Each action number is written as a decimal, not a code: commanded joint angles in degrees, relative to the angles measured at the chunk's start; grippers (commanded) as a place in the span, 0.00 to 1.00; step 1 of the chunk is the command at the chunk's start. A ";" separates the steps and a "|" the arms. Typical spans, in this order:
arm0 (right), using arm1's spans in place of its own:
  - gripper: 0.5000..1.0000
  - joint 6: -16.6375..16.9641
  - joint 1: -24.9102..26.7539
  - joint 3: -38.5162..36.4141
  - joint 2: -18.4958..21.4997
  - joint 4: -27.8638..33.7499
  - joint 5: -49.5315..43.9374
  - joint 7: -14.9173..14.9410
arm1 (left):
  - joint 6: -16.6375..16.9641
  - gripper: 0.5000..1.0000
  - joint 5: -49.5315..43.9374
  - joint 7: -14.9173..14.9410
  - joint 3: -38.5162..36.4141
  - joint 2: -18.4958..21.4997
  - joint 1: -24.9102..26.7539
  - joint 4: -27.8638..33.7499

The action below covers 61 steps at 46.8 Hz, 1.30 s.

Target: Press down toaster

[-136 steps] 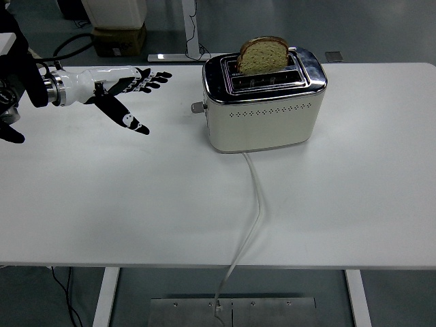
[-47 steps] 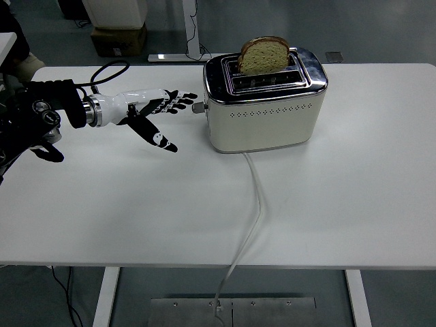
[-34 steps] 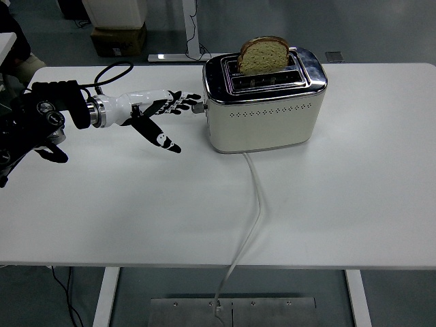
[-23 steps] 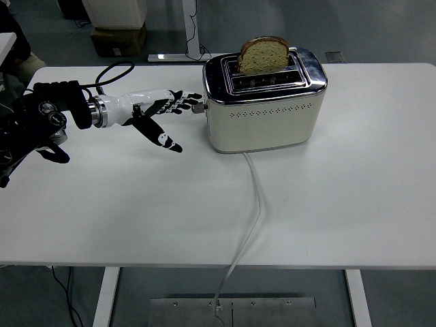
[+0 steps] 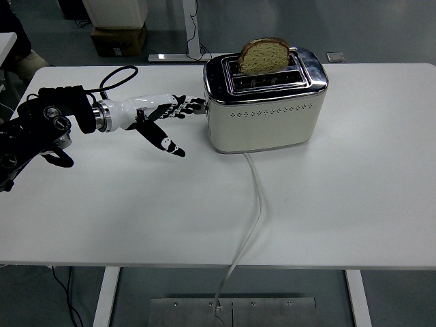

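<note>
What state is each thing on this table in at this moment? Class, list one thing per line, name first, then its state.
toaster: upright on the white table, lever not yet pressed.
lever: up, at the toaster's left end, fingertips at it.
bread slice: standing high out of the slot.
cord: slack, running off the near edge.
left hand: fingers extended toward the lever, holding nothing.
Right hand: out of view.

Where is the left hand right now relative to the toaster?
In the head view, the left hand reaches in from the left, fingers spread, its fingertips at the lever on the left end of the toaster.
</note>
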<state>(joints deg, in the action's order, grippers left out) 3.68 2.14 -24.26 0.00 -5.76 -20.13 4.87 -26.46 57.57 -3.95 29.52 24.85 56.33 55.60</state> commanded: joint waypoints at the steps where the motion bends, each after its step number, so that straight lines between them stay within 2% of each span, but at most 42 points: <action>1: 1.00 -0.08 0.05 0.00 0.00 0.04 0.00 -0.04 | 0.01 1.00 0.00 -0.01 0.01 -0.15 0.01 -0.31; 61: 1.00 -0.26 1.20 0.00 0.00 0.22 0.00 -0.04 | 1.41 1.00 -0.09 -0.09 0.01 -2.53 -1.84 -3.04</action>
<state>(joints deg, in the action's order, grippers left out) 3.44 3.28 -24.26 0.00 -5.53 -20.13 4.83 -25.05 57.48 -4.05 29.54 22.38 54.59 52.54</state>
